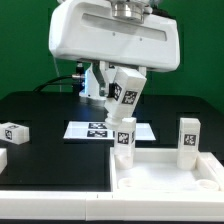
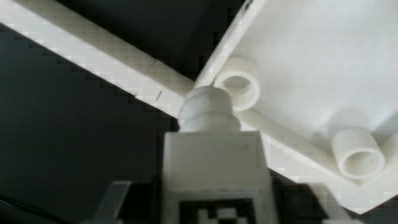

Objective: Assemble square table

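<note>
One leg (image 1: pixel 125 137) sits gripped in the closed pincer (image 1: pixel 125 114), tilted, its stub end just beside a corner hole (image 2: pixel 240 80) of the square top (image 1: pixel 165 182). To seat it well, I would straighten it, centre it over that hole, then lower and twist.

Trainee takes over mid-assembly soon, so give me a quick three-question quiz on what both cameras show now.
1. True or false: the claw holds a leg, its tip near the square top's rim.
2. The marker board lies: A in the claw; B flat on the black table; C on the square top.
3. On which side of the exterior view does a loose leg lie on its side?
Key: 1 true; 2 B; 3 the exterior view's left.
</note>
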